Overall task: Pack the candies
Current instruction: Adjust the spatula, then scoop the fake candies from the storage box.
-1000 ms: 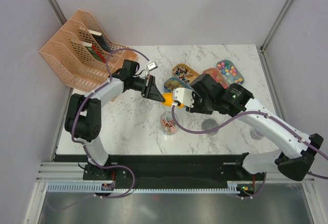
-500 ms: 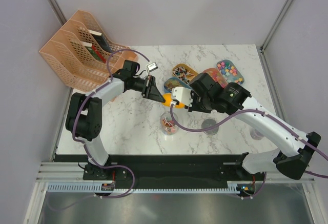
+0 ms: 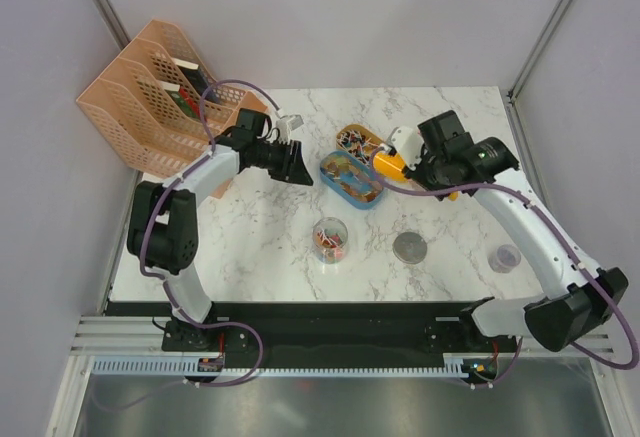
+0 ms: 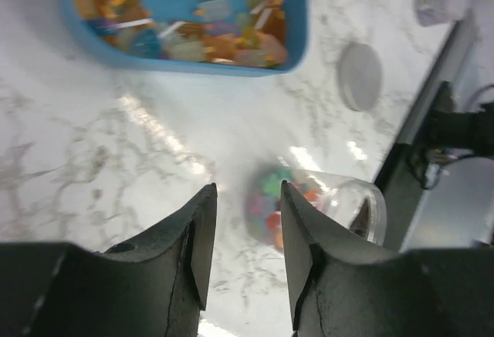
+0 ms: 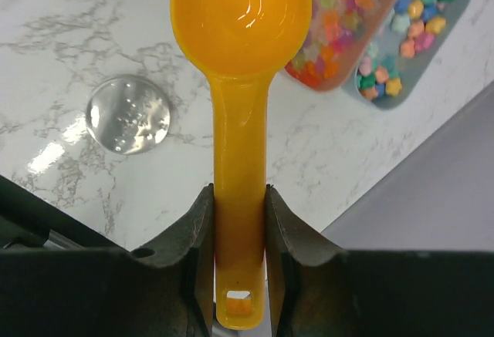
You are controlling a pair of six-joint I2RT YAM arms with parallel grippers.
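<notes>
Scoop [image 5: 239, 59] looked empty, its handle pinched in the right end effector [image 5: 238, 198]. Left end effector [image 4: 247, 198] was spread and held nothing. Candies [image 4: 193, 36] lay in the blue tray [image 4: 231, 67] beyond the jar [image 3: 331, 241], with some inside it. Advice: dig shallow, lift level, tip squarely over the jar's mouth.

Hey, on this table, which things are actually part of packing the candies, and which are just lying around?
For the job:
candies in the blue tray
yellow scoop, gripped by the right hand
clear jar, partly filled
round lid

Lying about:
peach file racks, back left corner
small clear container, probably a spare
</notes>
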